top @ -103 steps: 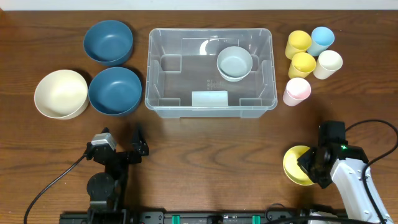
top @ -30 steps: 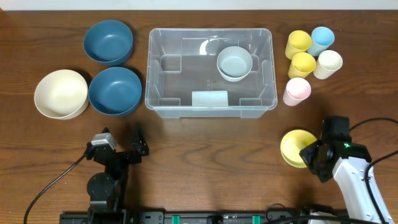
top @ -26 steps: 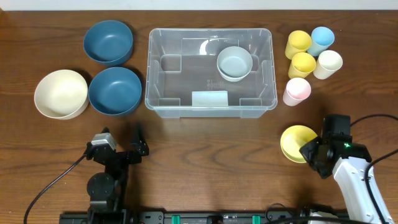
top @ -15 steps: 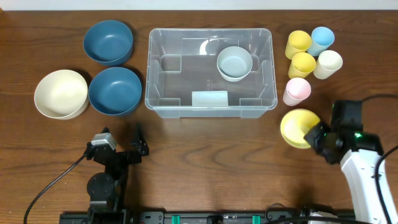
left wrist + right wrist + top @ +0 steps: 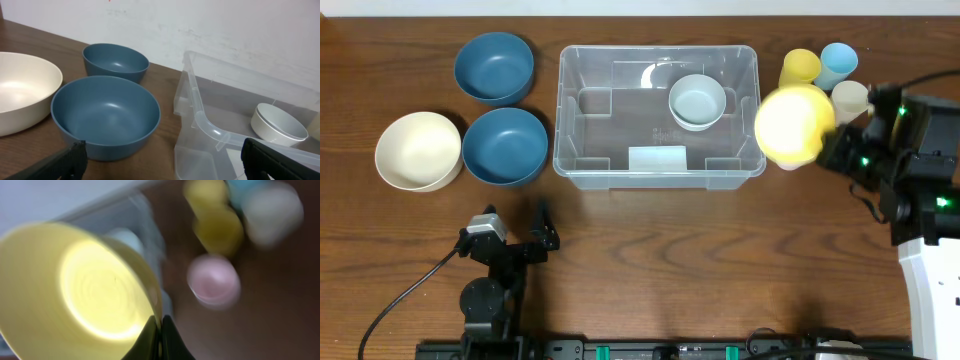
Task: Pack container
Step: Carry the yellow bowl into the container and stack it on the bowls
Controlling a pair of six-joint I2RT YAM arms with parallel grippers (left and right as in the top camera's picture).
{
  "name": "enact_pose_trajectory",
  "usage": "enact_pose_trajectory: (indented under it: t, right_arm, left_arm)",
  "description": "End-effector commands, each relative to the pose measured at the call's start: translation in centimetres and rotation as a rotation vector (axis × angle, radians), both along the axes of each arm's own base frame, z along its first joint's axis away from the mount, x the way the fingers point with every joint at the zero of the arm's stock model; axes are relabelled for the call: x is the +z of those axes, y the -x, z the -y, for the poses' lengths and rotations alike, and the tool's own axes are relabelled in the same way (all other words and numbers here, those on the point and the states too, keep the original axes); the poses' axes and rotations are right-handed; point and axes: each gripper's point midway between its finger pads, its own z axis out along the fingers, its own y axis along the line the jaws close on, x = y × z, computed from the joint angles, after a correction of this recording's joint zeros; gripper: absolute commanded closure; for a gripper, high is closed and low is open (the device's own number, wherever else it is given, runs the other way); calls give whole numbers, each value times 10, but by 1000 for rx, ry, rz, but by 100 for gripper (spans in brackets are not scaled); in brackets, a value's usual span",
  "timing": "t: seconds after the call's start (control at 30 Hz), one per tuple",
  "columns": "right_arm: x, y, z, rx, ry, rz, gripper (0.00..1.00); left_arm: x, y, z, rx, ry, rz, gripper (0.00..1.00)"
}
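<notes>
The container [image 5: 658, 48] stands at 12 o'clock on the worktop [image 5: 650, 230], with a pale bowl [image 5: 697, 100] set in its 2 o'clock corner. A yellow bowl [image 5: 795, 124] is pinched by its rim in the right gripper [image 5: 159, 330], whose jaws are drawn narrow on it. The bowl appears raised and overlaps the container's 3 o'clock wall. The left gripper [image 5: 162, 155] is spread wide and holds nothing. A rim pinch gives little support, so the tilted bowl could slip or swing during transfer. If it is lowered too soon, the container's rim or the pink cup [image 5: 214, 280] could be struck. If it is released over the pale bowl, it may come to rest crooked. The pinch point and the whole pink cup are shown only by the blurred right wrist view; in the overhead view the cup is largely covered by the bowl. The blue bowls [image 5: 105, 117] at 9 o'clock are shown close up by the left wrist view.
</notes>
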Motion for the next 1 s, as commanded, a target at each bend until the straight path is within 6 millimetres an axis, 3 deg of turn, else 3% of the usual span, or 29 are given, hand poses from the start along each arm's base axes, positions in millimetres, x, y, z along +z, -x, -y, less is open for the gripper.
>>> enact_pose_trajectory:
  t: [0.0,0.1,0.2,0.4,0.63,0.97]
  right_arm:
    - [24,-12,-27,92,6,105,99]
    - [26,-35,-42,99,4,149,99]
    - [12,-58,-57,114,-2,147,99]
    - [-55,-103,-78,134,9,49,99]
    - [-113,-124,-91,152,10,-38,99]
    - [-133,-138,-108,169,9,-28,98]
  left_arm:
    - [-16,1,-3,12,-18,-48,2]
    - [-16,1,-3,12,-18,-48,2]
    - [-16,1,-3,12,-18,-48,2]
    - [-16,1,-3,12,-18,-48,2]
    - [-16,1,-3,12,-18,-48,2]
    - [-16,1,-3,12,-18,-48,2]
